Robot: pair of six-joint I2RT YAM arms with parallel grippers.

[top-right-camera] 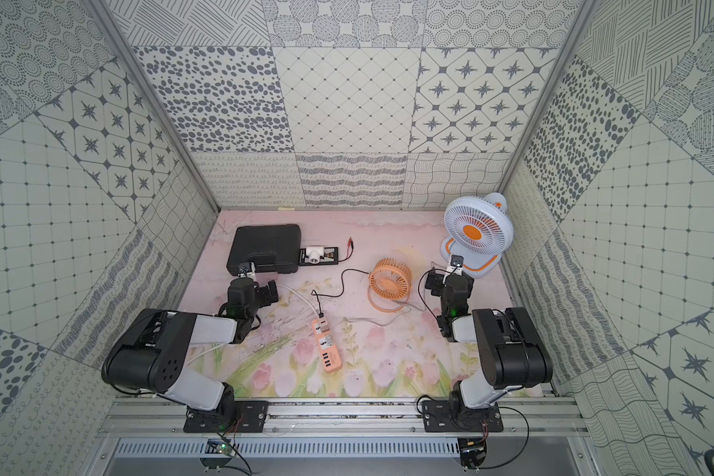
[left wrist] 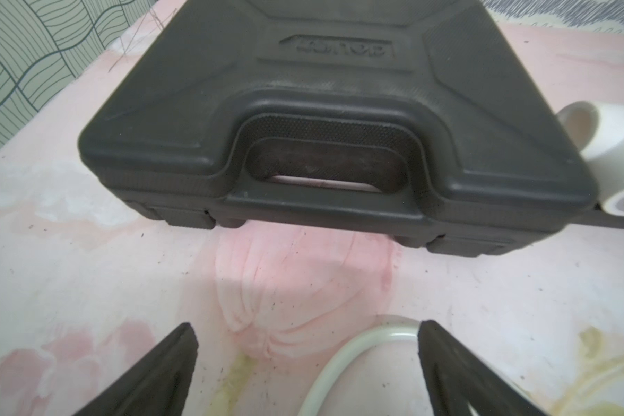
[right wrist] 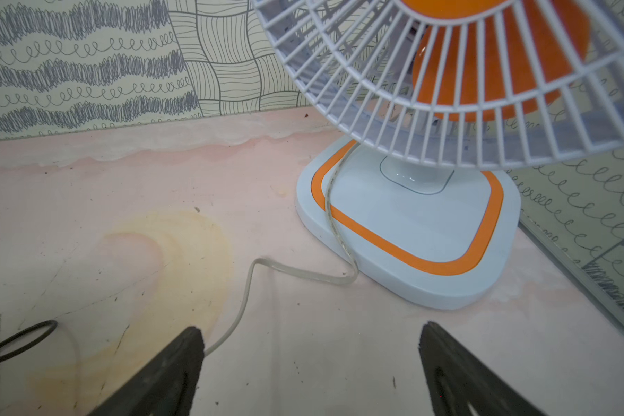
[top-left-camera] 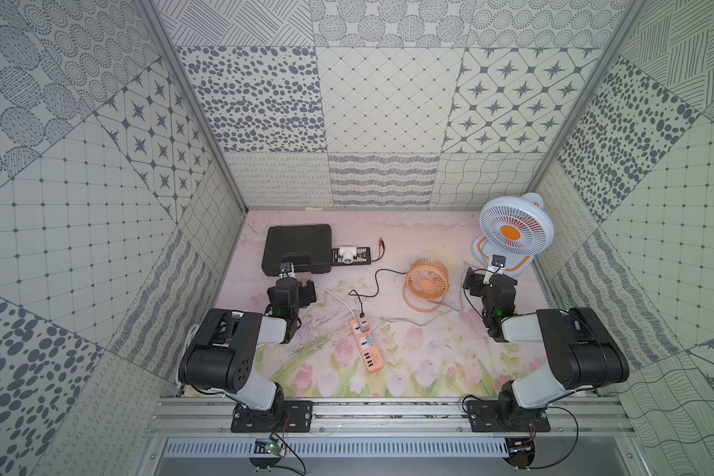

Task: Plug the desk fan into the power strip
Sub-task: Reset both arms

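Hands wide open, empty: L hand (left wrist: 305,335) nr black case (left wrist: 303,90), R hand (right wrist: 310,335) nr white fan (right wrist: 411,230).

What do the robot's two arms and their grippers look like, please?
Both the left arm and right arm have bulky black joint housings, light grey links, black base plates and thin black cables. The left gripper and right gripper have tapered black fingers.

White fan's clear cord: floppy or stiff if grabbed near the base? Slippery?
Probably floppy: the clear cord lies in loose bends and drapes over the fan base. One sharp kink suggests some memory, so it may spring back a little. It looks thin and glossy, so it could slip in a light pinch.
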